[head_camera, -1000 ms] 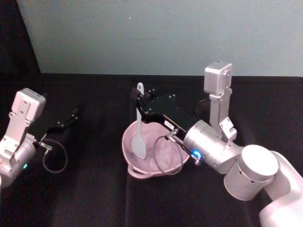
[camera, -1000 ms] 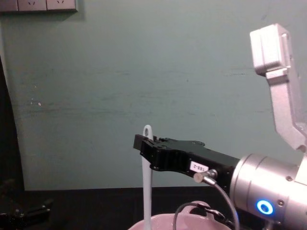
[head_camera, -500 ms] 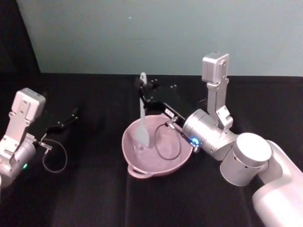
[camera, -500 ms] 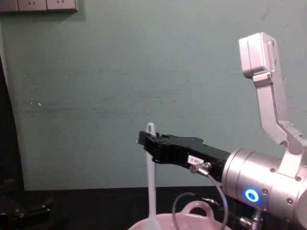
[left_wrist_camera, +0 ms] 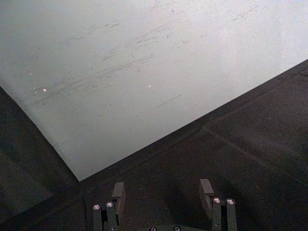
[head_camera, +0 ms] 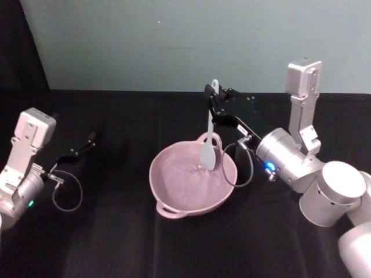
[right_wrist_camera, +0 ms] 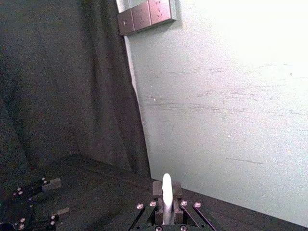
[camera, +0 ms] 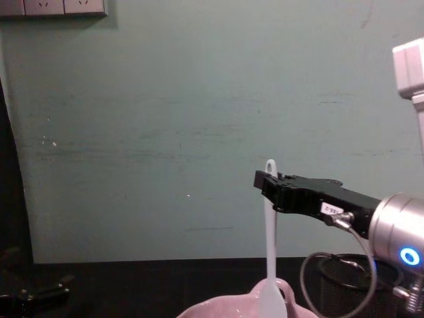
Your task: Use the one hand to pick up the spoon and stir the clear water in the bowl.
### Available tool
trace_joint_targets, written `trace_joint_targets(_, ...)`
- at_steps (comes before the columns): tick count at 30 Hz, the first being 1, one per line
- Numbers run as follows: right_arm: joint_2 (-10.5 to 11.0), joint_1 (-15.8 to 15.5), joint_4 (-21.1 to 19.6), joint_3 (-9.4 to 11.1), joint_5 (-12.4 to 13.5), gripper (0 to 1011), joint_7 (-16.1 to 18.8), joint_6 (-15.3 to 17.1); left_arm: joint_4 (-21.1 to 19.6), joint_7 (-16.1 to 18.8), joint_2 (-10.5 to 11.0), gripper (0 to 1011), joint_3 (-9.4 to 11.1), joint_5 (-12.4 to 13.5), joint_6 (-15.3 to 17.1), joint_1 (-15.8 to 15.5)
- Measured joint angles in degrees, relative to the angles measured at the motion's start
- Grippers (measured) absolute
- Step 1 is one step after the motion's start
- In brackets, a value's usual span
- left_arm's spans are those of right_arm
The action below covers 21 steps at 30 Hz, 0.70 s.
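- The right gripper [head_camera: 213,101] is hovering above the far right rim of the bowl [head_camera: 160,186], with its jaws closed tightly on the upper end of the spoon [head_camera: 210,132], just below the hole in the handle.
- In the right wrist view, the spoon [right_wrist_camera: 166,188] is standing up from between the closed fingers of the right gripper [right_wrist_camera: 165,192].
- The spoon is hanging nearly upright over the bowl, and its paddle head is pointing down into the far right part of the bowl, close to the loop handle [head_camera: 211,139] on the far rim.
- In the chest view, the spoon [camera: 268,245] is dropping from the right gripper [camera: 268,182] to the rim of the bowl [camera: 218,308]; whether its head is touching the water cannot be told.
- A cable [head_camera: 237,169] is looping from the right arm over the right rim of the bowl.
- The bowl is resting on the black table [head_camera: 116,237].
- The left gripper [head_camera: 90,141] is resting well to the left of the bowl; its fingers [left_wrist_camera: 119,192] are standing apart and holding nothing.
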Motion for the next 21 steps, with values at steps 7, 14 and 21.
trace_joint_targets(7,1.4,-2.4,-3.3,0.4,-0.5,118,0.0,1.1,0.0,0.0,0.0,1011,0.0,0.0,0.0,0.0)
trace_joint_targets(14,1.1,-4.3,-5.9,-1.5,-0.6,118,1.2,1.9,0.0,0.0,0.0,1011,0.0,0.0,0.0,0.0)
trace_joint_targets(21,0.1,-4.8,-8.4,-4.4,-0.4,118,2.7,1.9,0.0,0.0,0.0,1011,0.0,0.0,0.0,0.0)
